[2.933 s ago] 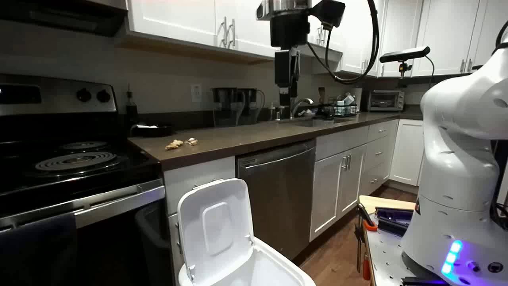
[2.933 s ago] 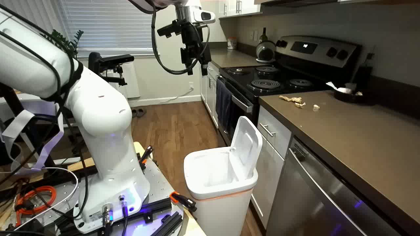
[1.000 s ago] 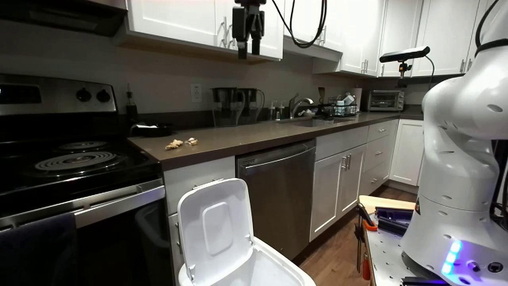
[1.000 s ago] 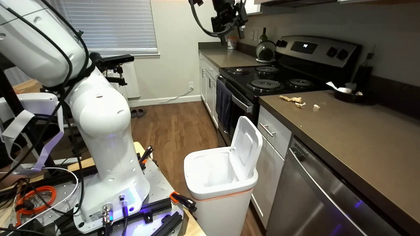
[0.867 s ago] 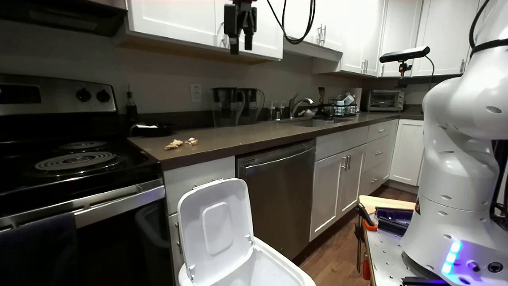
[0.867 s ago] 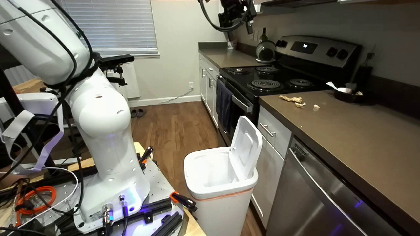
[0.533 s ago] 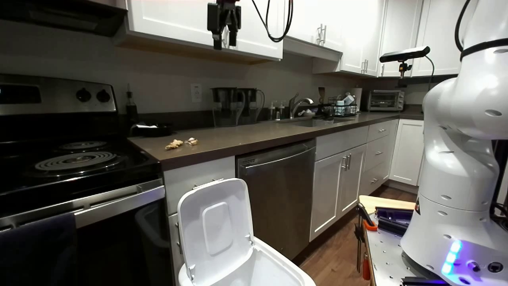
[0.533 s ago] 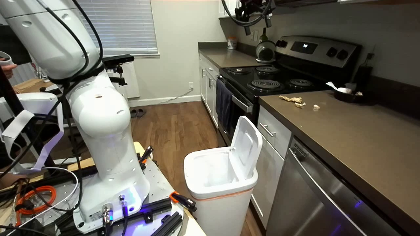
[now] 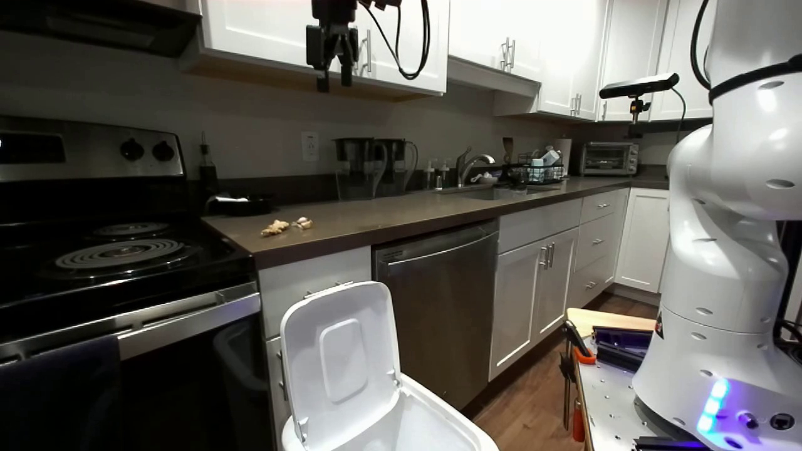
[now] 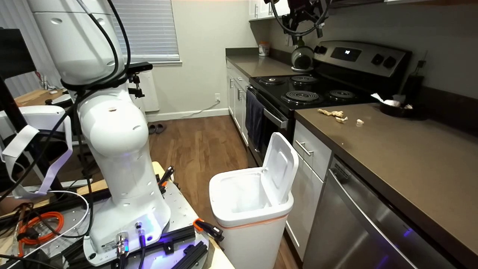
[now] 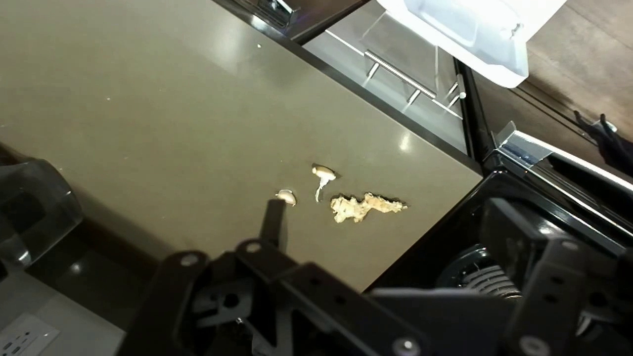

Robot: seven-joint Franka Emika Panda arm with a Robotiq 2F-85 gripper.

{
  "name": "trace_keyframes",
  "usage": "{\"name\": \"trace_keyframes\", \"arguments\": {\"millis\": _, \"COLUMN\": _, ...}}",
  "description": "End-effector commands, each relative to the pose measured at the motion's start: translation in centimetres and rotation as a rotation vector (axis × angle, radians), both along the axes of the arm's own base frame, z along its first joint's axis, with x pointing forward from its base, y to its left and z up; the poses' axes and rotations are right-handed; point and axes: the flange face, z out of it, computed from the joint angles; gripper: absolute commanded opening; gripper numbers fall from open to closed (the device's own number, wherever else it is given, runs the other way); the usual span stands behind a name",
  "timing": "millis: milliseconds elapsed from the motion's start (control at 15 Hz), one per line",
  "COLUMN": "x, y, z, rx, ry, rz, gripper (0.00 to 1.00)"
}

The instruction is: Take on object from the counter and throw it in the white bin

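Observation:
A pale knobbly ginger-like piece (image 11: 363,206) and two small garlic-like cloves, one with a peel strip (image 11: 324,173) and one plain (image 11: 287,197), lie on the dark counter (image 11: 173,123). They also show near the stove end in both exterior views, the ginger-like piece (image 9: 274,228) (image 10: 331,113) farthest toward the stove. My gripper (image 9: 334,82) is open and empty, high above the counter at upper-cabinet height. In the wrist view the gripper's (image 11: 390,215) fingers stand wide apart. The white bin (image 10: 254,239) stands before the cabinets, lid (image 9: 341,357) up.
The black stove (image 10: 321,87) adjoins the counter. A dark dish (image 10: 397,109) and clear pitchers (image 9: 357,172) stand toward the wall. Upper cabinets (image 9: 269,37) hang over the counter. The steel dishwasher (image 9: 438,307) is below it.
My gripper has swung from over the floor toward the counter's stove end, leftward in an exterior view, and dipped slightly in the last half second. The counter items and bin have not moved.

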Motion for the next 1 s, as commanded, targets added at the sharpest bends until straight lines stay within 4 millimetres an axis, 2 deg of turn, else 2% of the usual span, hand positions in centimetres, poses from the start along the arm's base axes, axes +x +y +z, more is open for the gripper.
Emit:
{"name": "trace_keyframes", "arguments": {"millis": 0, "x": 0.5, "y": 0.1, "z": -0.2, "rx": -0.030, "ry": -0.041, "rz": -0.033, "gripper": 1.00}}
{"name": "trace_keyframes", "arguments": {"millis": 400, "x": 3.2, "y": -1.0, "z": -3.2, "rx": 0.016, "ry": -0.082, "rz": -0.086, "gripper": 1.00}}
{"name": "trace_keyframes", "arguments": {"millis": 667, "x": 5.2, "y": -2.7, "z": -5.7, "rx": 0.035, "ry": -0.039, "rz": -0.126, "gripper": 1.00}}
{"name": "trace_keyframes", "arguments": {"millis": 933, "x": 7.2, "y": -4.6, "z": -6.7, "rx": 0.086, "ry": 0.005, "rz": -0.150, "gripper": 1.00}}
